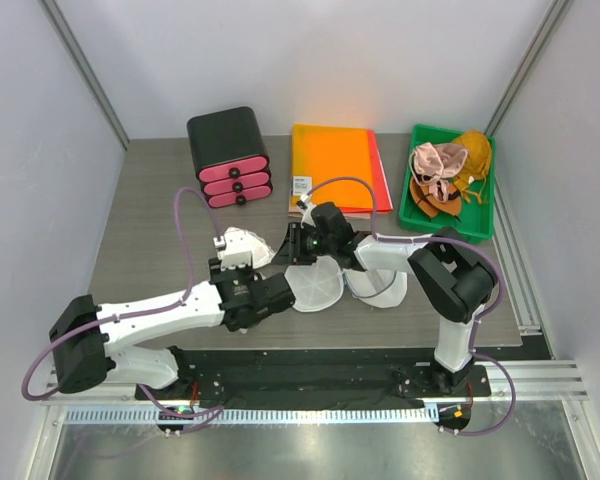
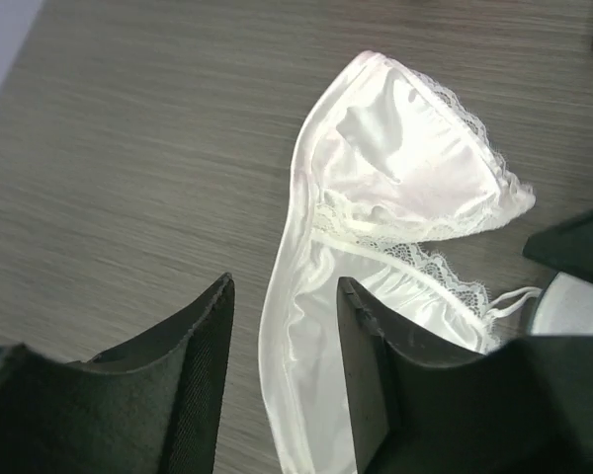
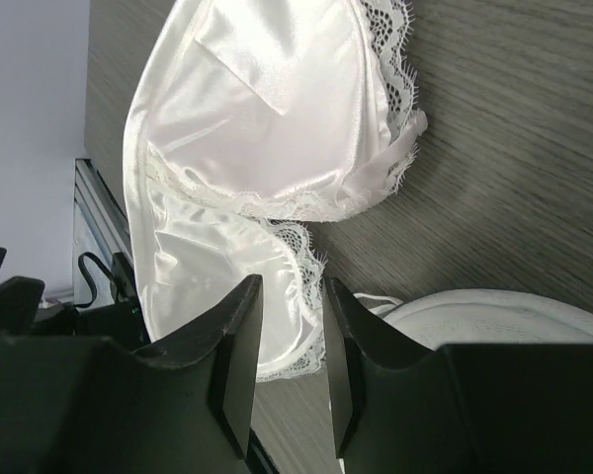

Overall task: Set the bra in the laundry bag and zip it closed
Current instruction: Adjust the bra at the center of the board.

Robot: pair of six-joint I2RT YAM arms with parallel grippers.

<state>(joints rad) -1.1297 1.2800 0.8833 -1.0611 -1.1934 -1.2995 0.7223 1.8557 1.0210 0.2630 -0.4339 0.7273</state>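
The bra [image 2: 395, 168] is white satin with lace trim and lies flat on the grey wood table, left of the laundry bag. In the top view the bra [image 1: 248, 243] shows between the two grippers. My left gripper [image 2: 285, 296] is open and hovers over the bra's lower edge, gripping nothing. My right gripper [image 3: 292, 296] is also open, its jaws straddling the lace edge of the bra [image 3: 267, 109] from above. The laundry bag [image 1: 317, 288] lies open as two white mesh halves, and its rim [image 3: 494, 311] shows just right of the right gripper.
A black drawer unit [image 1: 230, 157] with pink fronts stands at the back left. Orange folders [image 1: 332, 165] lie at the back centre. A green bin [image 1: 410, 200] holding other garments sits at the back right. The right arm's elbow [image 1: 450, 275] rises to the right of the bag.
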